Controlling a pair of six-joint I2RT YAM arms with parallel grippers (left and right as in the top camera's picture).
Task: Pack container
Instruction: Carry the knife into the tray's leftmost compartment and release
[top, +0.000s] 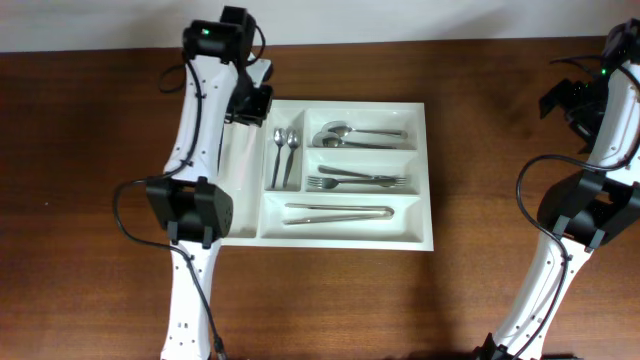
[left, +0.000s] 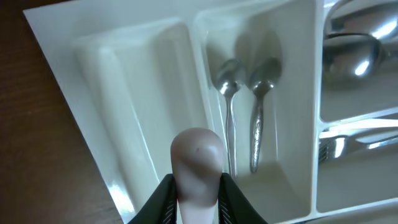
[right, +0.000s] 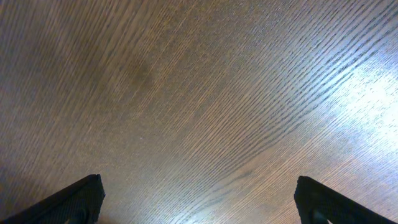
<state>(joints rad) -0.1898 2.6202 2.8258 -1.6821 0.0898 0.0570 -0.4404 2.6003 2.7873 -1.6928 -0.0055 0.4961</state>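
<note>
— Rounded grey utensil end (left: 197, 155) sat right up against my left wrist's lens; my left gripper (left: 196, 190) had it pinched between both fingers (left: 163, 200).

— And the container?

— White container (top: 350, 241) lay on the wooden table (top: 100, 150), directly under that hand. Two small spoons (left: 242, 106) lay side by side in its second narrow compartment. Larger spoons (top: 355, 133), forks (top: 360, 180) and a long piece of cutlery (top: 340, 213) occupied the three wide ones.

— Your right hand?

— My right gripper (right: 199, 199) hung with its fingers spread wide over plain wood, well apart from the container.
</note>
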